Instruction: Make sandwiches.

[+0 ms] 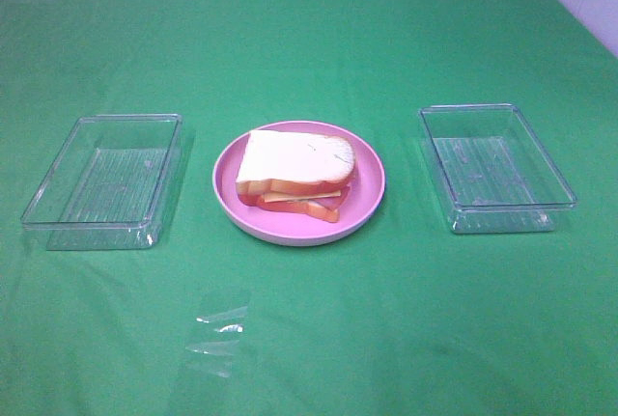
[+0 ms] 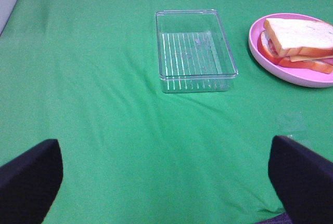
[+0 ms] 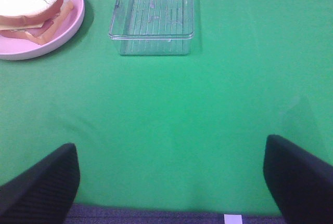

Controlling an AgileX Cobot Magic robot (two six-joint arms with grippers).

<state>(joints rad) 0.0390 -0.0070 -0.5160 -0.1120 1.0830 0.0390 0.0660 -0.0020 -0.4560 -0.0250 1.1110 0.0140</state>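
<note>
A stacked sandwich [image 1: 297, 173] lies on the round pink plate [image 1: 370, 206] in the middle of the green cloth: a white bread slice on top, with yellow cheese and reddish strips showing under it. The sandwich [image 2: 297, 44] shows in the left wrist view and the sandwich [image 3: 31, 12] in the right wrist view. Neither arm shows in the exterior high view. My left gripper [image 2: 166, 182] is open with nothing between its black fingers [image 2: 31, 174]. My right gripper [image 3: 171, 182] is open too, well back from the plate, its fingers [image 3: 299, 180] apart over bare cloth.
An empty clear tray [image 1: 106, 181] stands left of the plate and another empty clear tray [image 1: 492, 167] to its right. A small piece of clear film [image 1: 220, 331] lies on the cloth in front of the plate. Green cloth covers the whole table.
</note>
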